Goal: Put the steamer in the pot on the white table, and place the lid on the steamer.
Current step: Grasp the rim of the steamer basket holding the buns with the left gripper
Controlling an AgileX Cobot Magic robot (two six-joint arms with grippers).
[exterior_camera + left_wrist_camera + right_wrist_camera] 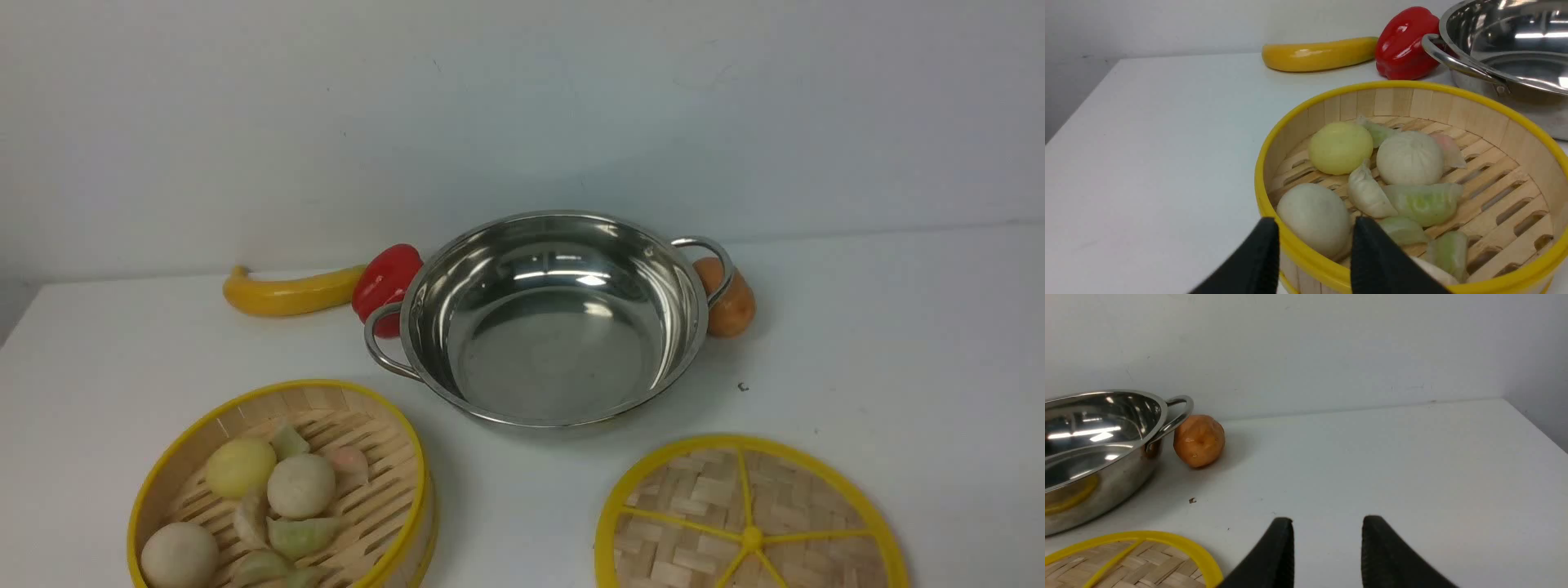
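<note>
Left pincer [1315, 223] stands part open, its fingers in the air on the near side of the steamer [1453, 102], not clamped on it. Right pincer [1327, 520] is likewise parted and holds nothing, over the bare white table [1412, 457] just beside the lid [1147, 559]. Farther back, between steamer and lid, sits the pot [490, 278].

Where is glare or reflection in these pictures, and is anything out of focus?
Front view: white light streaks inside the pot, faint shadow under its near rim. Left wrist view: highlights on the red pepper; the left gripper looks soft-edged. Right wrist view: the yellow lid mirrors in the pot wall.
</note>
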